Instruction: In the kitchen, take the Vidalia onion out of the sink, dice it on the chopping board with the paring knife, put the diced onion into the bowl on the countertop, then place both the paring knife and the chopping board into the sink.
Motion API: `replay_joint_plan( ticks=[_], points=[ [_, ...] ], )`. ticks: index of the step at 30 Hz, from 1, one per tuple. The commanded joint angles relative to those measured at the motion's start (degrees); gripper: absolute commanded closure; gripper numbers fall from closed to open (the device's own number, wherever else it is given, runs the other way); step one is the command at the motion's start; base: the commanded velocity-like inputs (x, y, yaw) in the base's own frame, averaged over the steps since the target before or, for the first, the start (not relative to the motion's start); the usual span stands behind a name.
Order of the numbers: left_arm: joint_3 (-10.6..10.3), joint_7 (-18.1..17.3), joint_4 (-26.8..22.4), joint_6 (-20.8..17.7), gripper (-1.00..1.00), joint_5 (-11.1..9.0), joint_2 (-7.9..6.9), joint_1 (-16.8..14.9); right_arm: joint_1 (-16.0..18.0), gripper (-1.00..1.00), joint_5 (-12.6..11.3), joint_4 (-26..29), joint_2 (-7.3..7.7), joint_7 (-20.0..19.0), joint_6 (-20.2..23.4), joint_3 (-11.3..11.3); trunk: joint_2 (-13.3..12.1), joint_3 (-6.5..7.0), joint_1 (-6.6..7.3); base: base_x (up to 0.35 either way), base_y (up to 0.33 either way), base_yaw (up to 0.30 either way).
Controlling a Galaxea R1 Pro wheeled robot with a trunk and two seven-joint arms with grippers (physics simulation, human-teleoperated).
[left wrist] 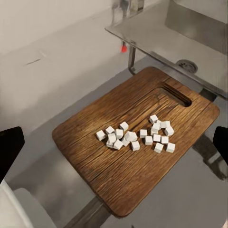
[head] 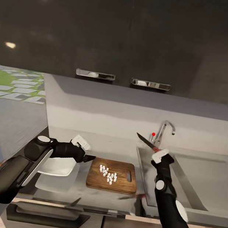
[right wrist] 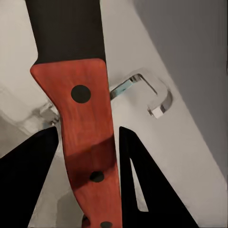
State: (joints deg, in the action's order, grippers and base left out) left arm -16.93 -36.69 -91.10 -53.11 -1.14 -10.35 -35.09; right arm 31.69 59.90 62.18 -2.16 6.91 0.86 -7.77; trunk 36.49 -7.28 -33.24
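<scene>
The chopping board (head: 116, 183) lies on the countertop (head: 69, 136) with a heap of white diced onion (head: 108, 175) on its middle. Left of the board sits the white bowl (head: 58, 166). My left gripper (head: 88, 158) hovers open between the bowl and the board's left edge. In the left wrist view the board (left wrist: 137, 175) and onion cubes (left wrist: 135, 137) lie between the spread fingers (left wrist: 9, 152). My right gripper (head: 157, 152) is raised over the sink's (head: 182, 180) left part, shut on the paring knife (head: 145, 141). Its reddish handle (right wrist: 85, 142) sits between the black fingers (right wrist: 147, 190).
The chrome faucet (head: 164, 129) with a red dot stands behind the sink, just beyond the knife tip. Dark upper cabinets with two metal handles (head: 95, 74) hang overhead. A drawer front (head: 47, 214) lies below the counter edge. An opening to a garden path (head: 14, 85) is at the left.
</scene>
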Motion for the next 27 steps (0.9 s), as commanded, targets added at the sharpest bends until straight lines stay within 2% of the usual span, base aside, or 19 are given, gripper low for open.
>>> replay_joint_plan(
  ticks=[1, 2, 3, 4, 6, 7, 9, 10, 13, 16, 17, 18, 19, 20, 21, 22, 23, 25, 27],
  points=[
    [-0.04, -0.06, -0.04, -0.17, -1.00, -0.09, 0.06, -0.07, 0.16, 1.00, -1.56, 0.85, -0.75, 0.20, 0.69, -0.07, -0.33, 0.08, 0.20, 0.000, 0.000, 0.000],
    [-0.04, -0.09, -0.04, 0.05, -1.00, -0.09, 0.20, -0.07, 0.40, 1.00, -2.53, 1.12, -0.97, 0.30, 1.35, -0.06, -0.73, 0.26, 0.42, 0.000, 0.000, 0.000],
    [-0.04, -0.11, -0.04, 0.66, -1.00, -0.09, 0.53, -0.07, 1.27, 1.00, -4.57, 1.68, -1.16, 0.67, 3.06, -0.06, -1.13, 0.44, 0.64, 0.000, 0.000, 0.000],
    [-0.04, -0.12, -0.04, 1.21, -1.00, -0.09, 0.71, -0.07, 2.01, 1.00, -7.01, 1.99, -1.23, 0.95, 5.23, -0.05, -1.54, 0.62, 0.86, 0.000, 0.000, 0.000],
    [-0.04, -0.13, -0.04, 2.25, -1.00, -0.09, 0.92, -0.07, 3.10, 1.00, -13.69, 2.68, -1.31, 1.84, 11.70, -0.05, -2.34, 0.98, 1.30, 0.000, 0.000, 0.000],
    [-0.04, -0.13, -0.04, 2.37, -1.00, -0.09, 0.95, -0.07, 3.21, 1.00, -15.04, 2.84, -1.32, 2.14, 13.05, -0.05, -2.74, 1.16, 1.52, 0.000, 0.000, 0.000],
    [0.01, -0.13, -0.04, 2.64, -1.00, -0.09, 1.00, -0.07, 3.47, 1.00, -19.45, 3.66, -1.37, 3.38, 17.37, 0.18, -3.54, 1.52, 1.96, 0.000, 0.000, 0.000],
    [0.04, -0.10, -0.04, 2.78, -1.00, -0.09, 1.05, -0.08, 3.57, 1.00, -21.84, 4.76, -1.49, 4.00, 19.48, 1.96, -3.94, 1.70, 2.18, 0.000, 0.000, 0.000],
    [0.05, -0.06, -0.04, 2.89, -1.00, -0.09, 1.10, -0.07, 3.63, 1.00, -23.33, 5.55, -1.59, 4.35, 20.83, 6.94, -5.15, 2.24, 2.84, 0.000, 0.000, 0.000],
    [0.05, -0.05, -0.04, 2.92, -1.00, -0.09, 1.12, -0.07, 3.64, 1.00, -24.12, 5.92, -1.61, 4.20, 21.02, 8.37, -6.35, 2.77, 3.50, 0.000, 0.000, 0.000],
    [0.07, -0.08, -0.04, 2.92, -1.00, -0.09, 1.12, -0.07, 3.64, 1.00, -25.93, 5.97, -1.59, 4.10, 20.96, 8.26, -6.75, 2.95, 3.72, 0.000, 0.000, 0.000],
    [0.09, -0.10, -0.04, 2.92, -1.00, -0.09, 1.13, -0.07, 3.64, 1.00, -28.33, 5.97, -1.57, 4.06, 21.08, 8.00, -7.15, 3.13, 3.94, 0.000, 0.000, 0.000],
    [0.12, -0.12, -0.04, 2.92, -1.00, -0.09, 1.25, -0.07, 3.66, 1.00, -33.00, 5.97, -1.55, 4.08, 21.84, 7.59, -7.55, 3.31, 4.16, 0.000, 0.000, 0.000],
    [0.12, -0.10, -0.04, 2.92, -1.00, -0.09, 1.48, -0.07, 3.70, 1.00, -35.92, 5.96, -1.54, 4.19, 23.06, 7.43, -7.95, 3.49, 4.38, 0.000, 0.000, 0.000],
    [0.13, -0.07, -0.04, 2.92, -1.00, -0.09, 1.97, -0.07, 4.17, 1.00, -39.59, 5.95, -1.54, 4.36, 27.07, 7.27, -7.95, 3.49, 4.38, 0.000, 0.000, 0.000],
    [0.13, -0.06, -0.04, 2.92, -1.00, -0.09, 2.05, -0.07, 4.45, 1.00, -40.10, 5.93, -1.54, 4.38, 28.30, 7.25, -7.95, 3.49, 4.38, 0.000, 0.000, 0.000],
    [0.14, -0.05, -0.04, 2.92, -1.00, -0.09, 2.24, -0.07, 5.91, 1.00, -41.34, 5.80, -1.53, 4.44, 33.02, 7.18, -8.35, 3.67, 4.60, 0.000, 0.000, 0.000],
    [0.14, -0.05, -0.04, 2.92, -1.00, -0.09, 2.34, -0.07, 6.89, 1.00, -41.77, 5.74, -1.47, 4.48, 35.63, 7.04, -9.16, 4.03, 5.04, 0.000, 0.000, 0.000],
    [0.14, -0.06, -0.04, 2.92, -1.00, -0.09, 2.40, -0.08, 8.23, 1.00, -42.07, 5.51, -1.40, 4.77, 38.38, 5.57, -9.96, 4.39, 5.48, 0.000, 0.000, 0.000]
  ],
)
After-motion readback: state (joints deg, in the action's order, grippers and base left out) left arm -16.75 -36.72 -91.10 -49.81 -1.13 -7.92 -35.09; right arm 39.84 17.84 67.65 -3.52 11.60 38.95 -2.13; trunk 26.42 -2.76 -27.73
